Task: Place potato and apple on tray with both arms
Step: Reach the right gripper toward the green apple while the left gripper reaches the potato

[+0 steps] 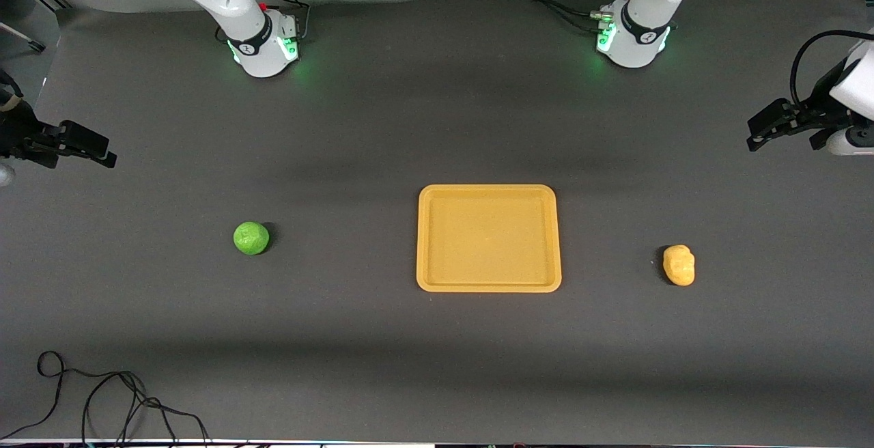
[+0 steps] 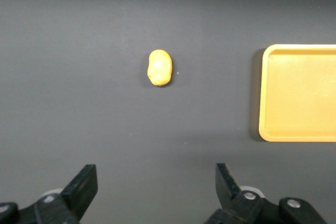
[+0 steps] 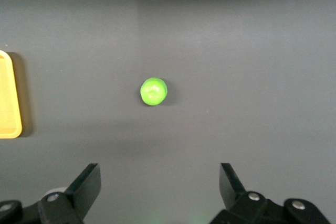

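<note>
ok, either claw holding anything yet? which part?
Nothing held. Left claw and right claw are both open and empty. Potato and apple lie on the table beside the tray.

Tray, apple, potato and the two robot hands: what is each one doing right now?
Tray: flat on the table, nothing in it.
Apple: on the table toward the right arm's end, apart from the tray, not held.
Potato: on the table toward the left arm's end, apart from the tray, not held.
Left gripper: open, holding nothing, above the table.
Right gripper: open, holding nothing, above the table.
</note>
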You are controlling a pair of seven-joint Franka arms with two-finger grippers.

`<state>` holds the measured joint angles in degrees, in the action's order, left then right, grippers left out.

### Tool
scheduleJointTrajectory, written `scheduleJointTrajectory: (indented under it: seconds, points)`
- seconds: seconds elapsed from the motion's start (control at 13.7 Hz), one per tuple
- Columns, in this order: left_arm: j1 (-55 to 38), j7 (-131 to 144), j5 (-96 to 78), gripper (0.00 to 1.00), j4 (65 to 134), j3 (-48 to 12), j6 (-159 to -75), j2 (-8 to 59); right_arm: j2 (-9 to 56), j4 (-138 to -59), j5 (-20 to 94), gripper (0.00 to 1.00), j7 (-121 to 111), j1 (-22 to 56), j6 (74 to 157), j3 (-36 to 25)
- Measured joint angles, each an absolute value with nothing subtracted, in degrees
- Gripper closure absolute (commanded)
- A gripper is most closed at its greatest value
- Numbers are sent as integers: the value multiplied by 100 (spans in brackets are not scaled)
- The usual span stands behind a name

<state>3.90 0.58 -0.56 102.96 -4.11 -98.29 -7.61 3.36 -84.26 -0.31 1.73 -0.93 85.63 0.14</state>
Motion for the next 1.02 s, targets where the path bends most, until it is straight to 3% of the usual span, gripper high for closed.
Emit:
scheduleJointTrajectory:
  seconds: [1.02]
  points:
    - [392, 28, -57, 0, 10294, -411, -9799, -741, 459, -8505, -74, 0, 173, -61, 8579, 34]
